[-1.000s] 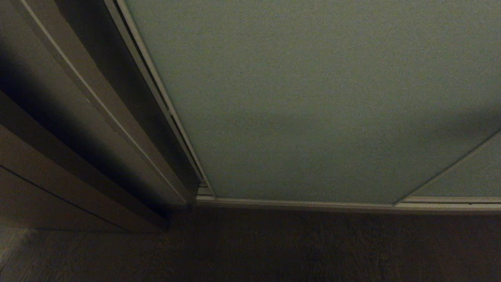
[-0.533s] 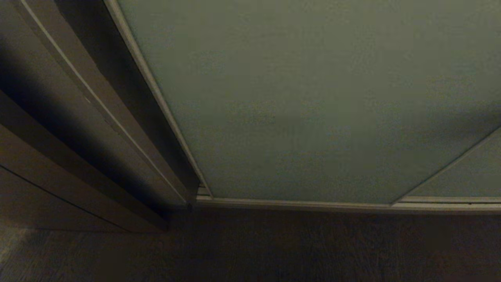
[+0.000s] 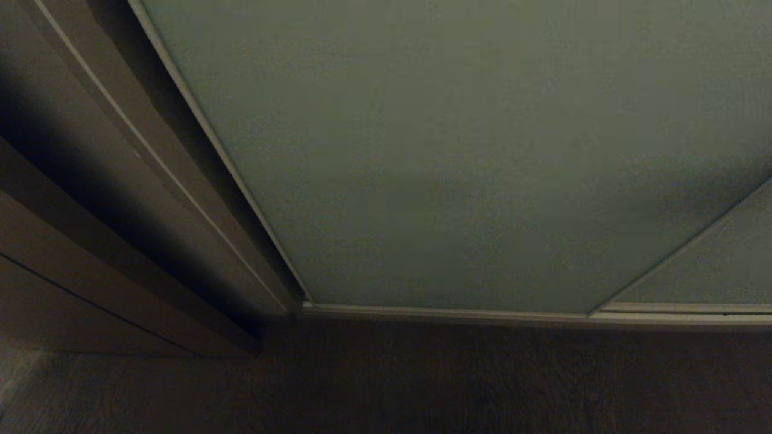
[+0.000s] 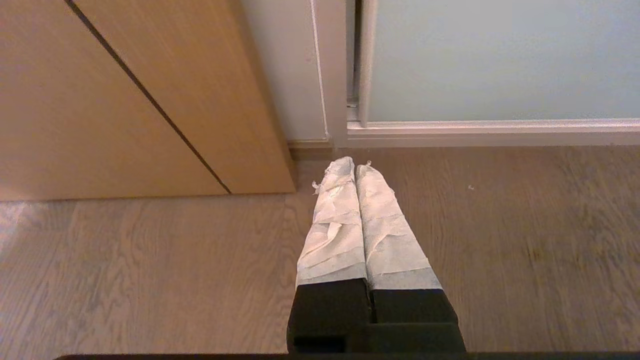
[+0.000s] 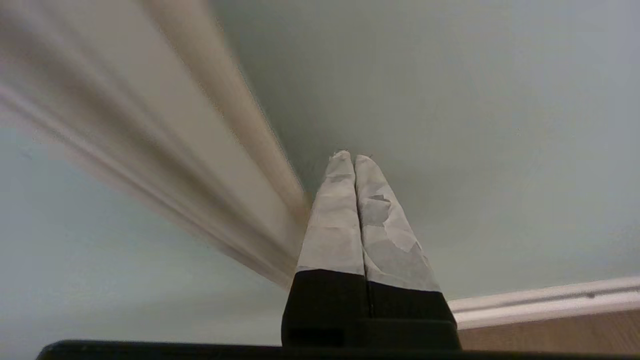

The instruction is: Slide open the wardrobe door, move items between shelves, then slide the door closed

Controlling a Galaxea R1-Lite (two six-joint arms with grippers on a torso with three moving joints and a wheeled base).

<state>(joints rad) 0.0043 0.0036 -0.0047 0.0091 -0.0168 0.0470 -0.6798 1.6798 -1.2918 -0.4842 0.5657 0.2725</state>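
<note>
I have the right gripper (image 5: 354, 159), taped fingers clenched empty, pressed against the matte grey-green sliding wardrobe door (image 5: 450, 110) beside its silver-beige frame (image 5: 225, 115), presumably to push it sideways.

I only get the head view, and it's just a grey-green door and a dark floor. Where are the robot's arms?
Observer: The right gripper points at the sliding wardrobe door, just beside its pale frame strip.
Operator: Is it holding anything?
Observer: No. It is shut, with its taped fingers pressed together and nothing between them. I cannot confirm whether it touches the door.
Operator: And the other arm?
Observer: The left gripper, also shut and empty, points down toward the wooden floor near the brown wooden side panel.
</note>
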